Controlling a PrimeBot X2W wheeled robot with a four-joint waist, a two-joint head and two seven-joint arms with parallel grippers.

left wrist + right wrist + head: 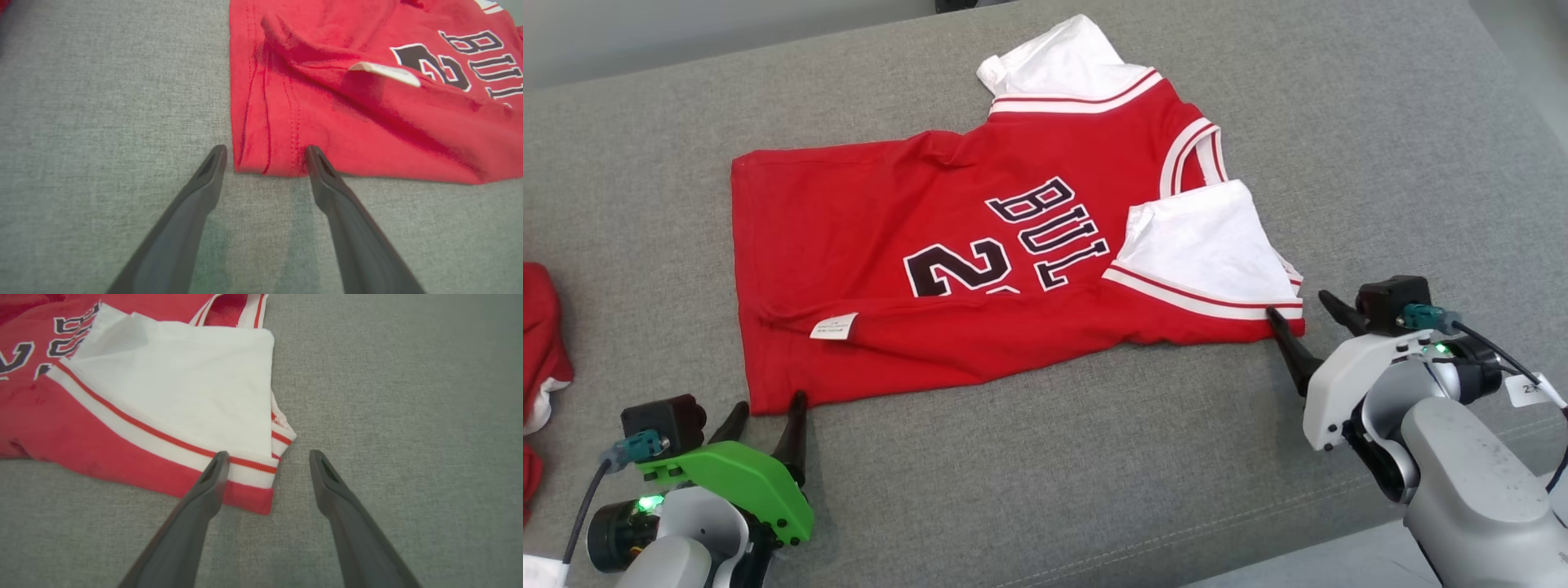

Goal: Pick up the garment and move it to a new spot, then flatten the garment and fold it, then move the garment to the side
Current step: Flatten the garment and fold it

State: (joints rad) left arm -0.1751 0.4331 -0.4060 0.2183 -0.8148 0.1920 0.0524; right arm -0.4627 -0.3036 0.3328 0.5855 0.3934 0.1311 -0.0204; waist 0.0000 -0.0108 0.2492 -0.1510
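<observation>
Left claw (768, 406) and right claw (1297, 306) gape empty at the garment's (947, 245) near corners; first fold looks laid, regrasping seems next.

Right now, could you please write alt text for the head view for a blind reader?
A red jersey with white sleeves lies on a grey cushion, its near edge folded over. The open left tool and open right tool sit at its near corners.

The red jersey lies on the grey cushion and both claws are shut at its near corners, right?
Not quite: both claws are open. The wrist views show the left claw and right claw spread wide. The red jersey does lie on the grey cushion, claws at its near corners.
</observation>
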